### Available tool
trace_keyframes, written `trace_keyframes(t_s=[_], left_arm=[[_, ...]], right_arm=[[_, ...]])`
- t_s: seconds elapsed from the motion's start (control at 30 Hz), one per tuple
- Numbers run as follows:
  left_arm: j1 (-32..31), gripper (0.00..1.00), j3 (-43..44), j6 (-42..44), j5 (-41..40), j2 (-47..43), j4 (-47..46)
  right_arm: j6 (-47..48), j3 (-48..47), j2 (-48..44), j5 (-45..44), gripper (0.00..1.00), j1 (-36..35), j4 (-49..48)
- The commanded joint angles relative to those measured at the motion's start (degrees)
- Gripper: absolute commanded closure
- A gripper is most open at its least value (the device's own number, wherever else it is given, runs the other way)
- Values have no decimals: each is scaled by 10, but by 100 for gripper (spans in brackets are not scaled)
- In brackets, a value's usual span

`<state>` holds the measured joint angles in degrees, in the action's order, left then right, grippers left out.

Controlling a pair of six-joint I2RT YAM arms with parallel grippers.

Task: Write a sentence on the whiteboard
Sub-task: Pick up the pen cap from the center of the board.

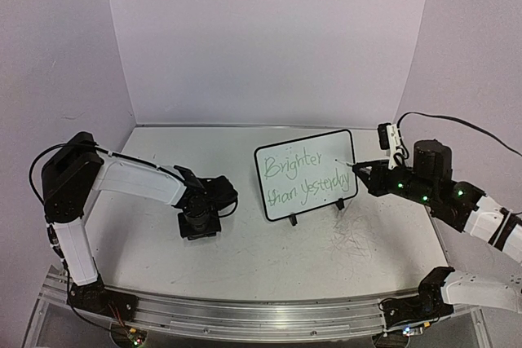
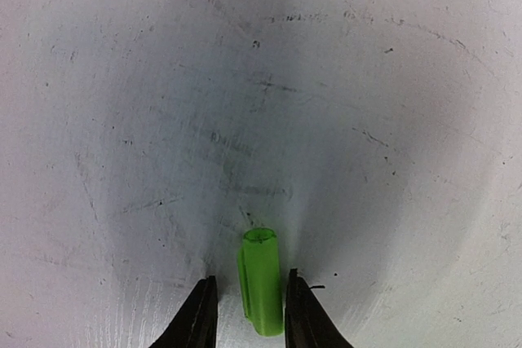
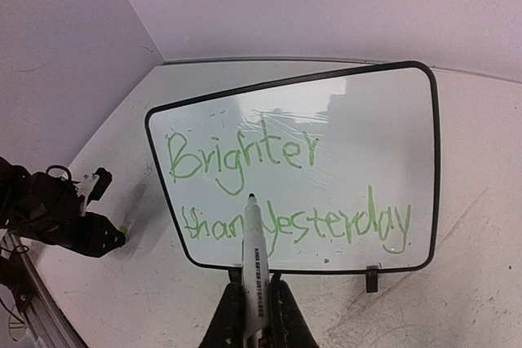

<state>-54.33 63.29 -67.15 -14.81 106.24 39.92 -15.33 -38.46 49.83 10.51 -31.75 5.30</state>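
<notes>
The scuffed white table [image 1: 269,262] fills the floor of a pale backdrop [image 1: 269,38] that closes it in behind and on both sides. An aluminium rail [image 1: 245,309] runs along its near edge, where the two arms are bolted.

The left arm [image 1: 130,178] reaches in from the left. The right arm [image 1: 457,201] comes in from the right, with its elbow beyond the table's right edge.

The whiteboard [image 1: 330,148] stands right of centre on the table, leaning back on small black feet [image 3: 372,279]. It is set in from the back wall, and bare tabletop lies in front of it and to its left. On it the sentence [image 3: 242,152] runs in two lines of light-green cursive, "Brighter" over "than yesterday". It covers most of the board and leaves bare margins above it and on the right.

The right gripper [image 3: 254,289] sits just off the board's right edge, closed tight on a white marker [image 3: 253,242]. The marker's dark tip points at the board between the two lines. I cannot tell whether it touches.

The left gripper [image 2: 251,276] hangs low over the table, well apart from the board, with open room all round it. Its fingers are narrowly parted either side of a small green cap [image 2: 261,283]. The cap's hollow open end faces away from the wrist. A gap shows on the cap's left. On its right the finger is very close, and I cannot tell whether they touch.
</notes>
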Motion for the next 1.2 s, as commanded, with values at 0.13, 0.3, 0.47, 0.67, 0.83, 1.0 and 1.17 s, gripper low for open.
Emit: trace_keyframes(t_s=[0.13,0.3,0.47,0.67,0.83,1.0,1.17], left_arm=[[-4,77,-21,14,7,33,-19],[-3,82,-23,36,-22,16,-20],[-4,86,-27,56,-32,7,-21],[-3,92,-38,71,-39,-3,-32],[-3,94,-56,91,-40,-20,-58],[-3,97,-94,114,-31,-41,-104],[-4,100,-114,149,-34,-71,-127]], right_arm=[[-18,-3,5,14,100,2,-27],[-18,1,0,-5,100,2,-26],[-16,-1,-4,-25,100,2,-22],[-17,-11,3,-27,100,2,-15],[-29,-10,11,-39,100,3,-9],[-33,-8,21,-49,100,2,-2],[-32,-15,37,-59,100,3,10]])
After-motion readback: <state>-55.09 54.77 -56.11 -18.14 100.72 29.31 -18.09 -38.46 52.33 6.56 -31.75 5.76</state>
